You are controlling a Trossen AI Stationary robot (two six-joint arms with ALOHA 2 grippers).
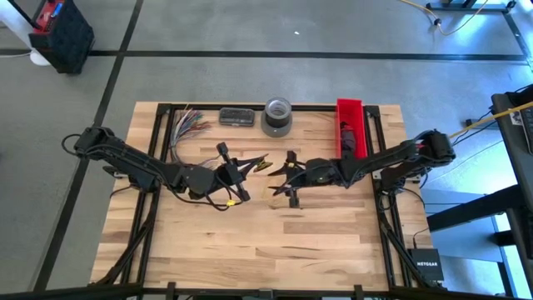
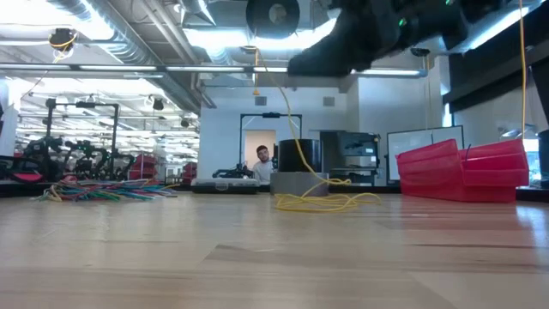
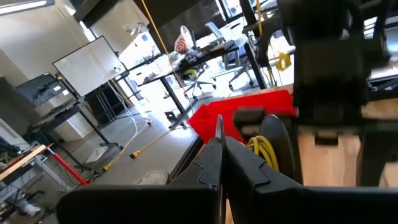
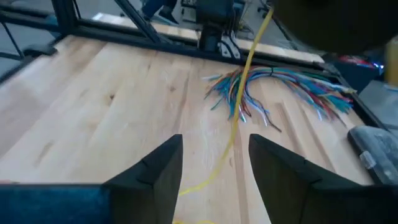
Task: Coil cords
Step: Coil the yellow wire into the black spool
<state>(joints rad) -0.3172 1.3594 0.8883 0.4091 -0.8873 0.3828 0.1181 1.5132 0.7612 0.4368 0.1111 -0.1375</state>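
The cord I see is thin and yellow; no black bundle shows plainly. It hangs in the low view (image 2: 287,120) down to a loose pile (image 2: 326,202) lying on the table. My left gripper (image 1: 254,165) is shut at mid-table, with yellow loops (image 3: 264,149) just past its fingertips (image 3: 221,149). My right gripper (image 1: 279,177) faces it from the right, open. In the right wrist view the cord (image 4: 239,106) runs down between the open fingers (image 4: 214,168), apart from both. My left gripper is shut on the yellow cord (image 1: 261,164) above the table. Its own fingers hide the place of contact. The cord hangs slack below it, and its lower part lies in a loose pile on the table.
A fan of multicoloured wires (image 1: 187,125) lies at the far left. A dark flat box (image 1: 236,117) and a grey tape roll (image 1: 277,115) stand at the far edge. A red bin (image 1: 351,125) with something dark in it stands at the far right. A person (image 2: 262,159) sits far behind.
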